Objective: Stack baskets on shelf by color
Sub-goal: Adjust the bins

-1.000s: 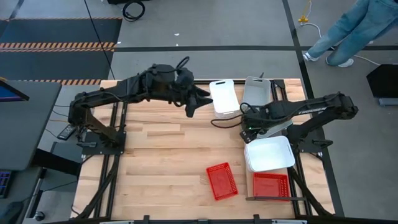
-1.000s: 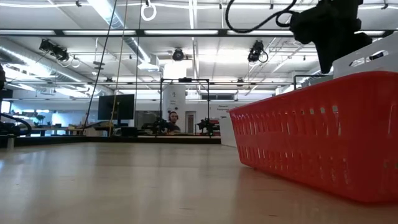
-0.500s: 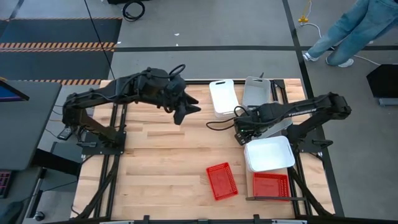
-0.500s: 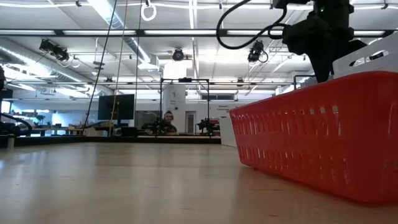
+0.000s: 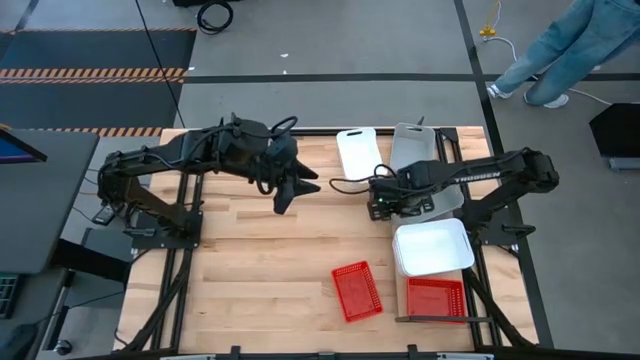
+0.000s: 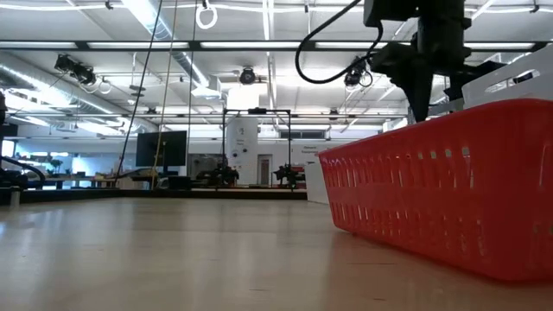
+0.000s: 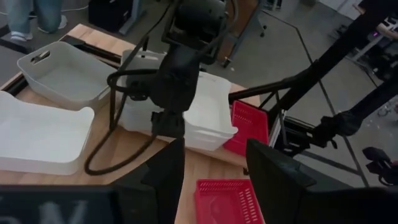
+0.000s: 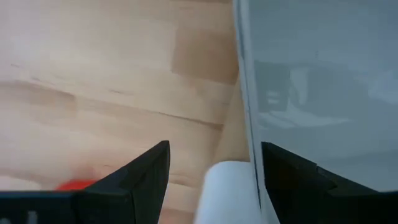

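While both arms hang over the far half of the table [image 5: 250, 260], the baskets are seen toward its right side. A white basket [image 5: 359, 155] and a grey basket [image 5: 415, 150] lie side by side at the far edge. Nearer, a larger white basket [image 5: 433, 247] sits above a red basket [image 5: 436, 297] in the near right corner, and a second red basket [image 5: 357, 291], mesh-walled, lies tilted just left of it.

The left end effector [image 5: 284, 196] is held open above bare wood, well apart from every basket. The right end effector [image 5: 379, 204] is spread wide, empty, beside the grey basket's edge.

Pale slatted butcher-block forms the table. Beyond it, grey floor, hazard-striped matting [image 5: 95, 72] and a person's legs [image 5: 560, 55] are seen.
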Action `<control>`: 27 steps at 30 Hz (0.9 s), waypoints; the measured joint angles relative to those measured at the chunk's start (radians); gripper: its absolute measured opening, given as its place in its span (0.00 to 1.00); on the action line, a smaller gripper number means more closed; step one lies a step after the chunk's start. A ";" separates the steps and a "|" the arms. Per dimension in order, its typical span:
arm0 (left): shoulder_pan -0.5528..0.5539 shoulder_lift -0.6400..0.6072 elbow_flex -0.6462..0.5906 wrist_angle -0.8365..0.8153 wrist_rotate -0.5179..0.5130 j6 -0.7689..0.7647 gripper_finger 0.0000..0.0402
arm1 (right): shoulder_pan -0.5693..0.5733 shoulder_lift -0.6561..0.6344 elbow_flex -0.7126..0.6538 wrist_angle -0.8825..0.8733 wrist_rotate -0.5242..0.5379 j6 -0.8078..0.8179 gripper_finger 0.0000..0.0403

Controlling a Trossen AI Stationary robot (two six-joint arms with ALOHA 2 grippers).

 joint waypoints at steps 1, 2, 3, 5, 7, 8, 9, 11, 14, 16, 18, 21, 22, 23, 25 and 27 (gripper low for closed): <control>0.000 0.000 0.000 -0.002 0.000 0.000 0.44 | -0.004 0.000 0.000 0.009 0.001 0.023 0.61; 0.000 0.000 0.000 -0.006 0.000 0.000 0.44 | -0.007 0.000 0.000 0.018 0.003 0.045 0.61; 0.000 0.000 0.000 -0.008 0.000 0.000 0.44 | -0.009 0.000 0.000 0.026 0.003 0.064 0.61; 0.000 0.000 0.000 -0.010 0.000 0.000 0.44 | -0.012 0.000 0.000 0.037 0.005 0.079 0.61; 0.000 0.000 0.000 -0.015 0.000 -0.002 0.44 | -0.012 0.000 0.000 0.040 0.005 0.094 0.61; -0.002 0.001 0.000 -0.016 0.001 -0.003 0.43 | -0.012 0.000 0.000 0.040 0.005 0.100 0.61; -0.002 0.001 0.000 -0.015 0.002 -0.003 0.43 | -0.013 0.000 0.000 0.040 0.006 0.103 0.61; -0.002 0.001 0.000 -0.015 0.005 -0.003 0.43 | -0.013 0.000 0.000 0.039 0.011 0.111 0.61; -0.002 0.001 0.000 -0.015 0.005 -0.002 0.43 | -0.013 0.000 0.000 0.041 0.026 0.182 0.61; -0.002 0.001 0.000 -0.015 0.005 0.012 0.43 | -0.013 0.000 0.000 0.051 0.039 0.226 0.61; -0.002 0.001 0.000 -0.015 0.006 0.018 0.43 | -0.014 0.000 0.000 0.067 0.050 0.248 0.61; -0.002 0.001 0.000 -0.015 0.006 0.021 0.43 | -0.014 0.000 0.000 0.086 0.068 0.256 0.61; -0.002 0.001 0.000 -0.015 0.006 0.022 0.43 | -0.014 0.000 0.000 0.087 0.073 0.256 0.61; -0.002 0.001 0.000 -0.015 0.006 0.023 0.43 | -0.014 0.000 0.000 0.086 0.076 0.256 0.61; -0.002 0.002 0.000 -0.015 0.008 0.025 0.43 | -0.014 0.000 0.000 0.079 0.076 0.256 0.60; -0.002 0.001 0.000 -0.014 0.019 0.040 0.43 | -0.014 0.000 0.000 0.069 0.076 0.264 0.58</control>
